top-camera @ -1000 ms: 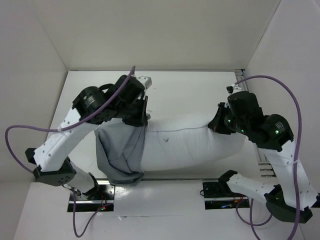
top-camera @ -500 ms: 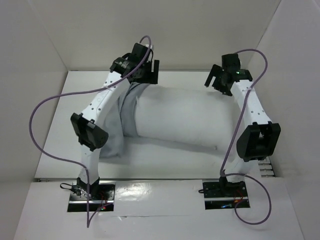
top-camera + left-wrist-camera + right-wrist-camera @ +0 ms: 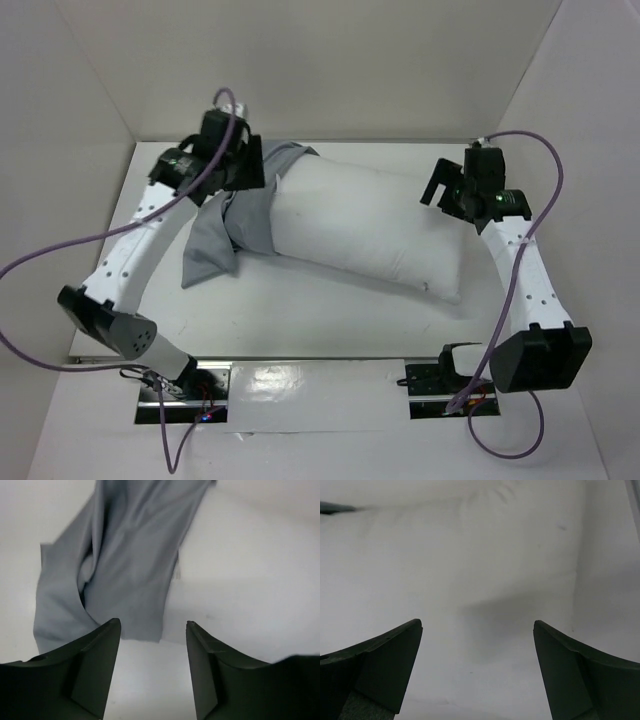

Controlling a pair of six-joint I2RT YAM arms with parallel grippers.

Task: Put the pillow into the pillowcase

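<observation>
We see the pillow lying slantwise on the surface, from 10 o'clock toward 4 o'clock. The pillowcase covers only its 10 o'clock end and trails loose toward 8. The left pincer and the right pincer both stand spread, pinching nothing. With no hold on the cloth, we judge the case may slip off. A careless grab at its mouth could also catch both layers and shut the opening.
</observation>
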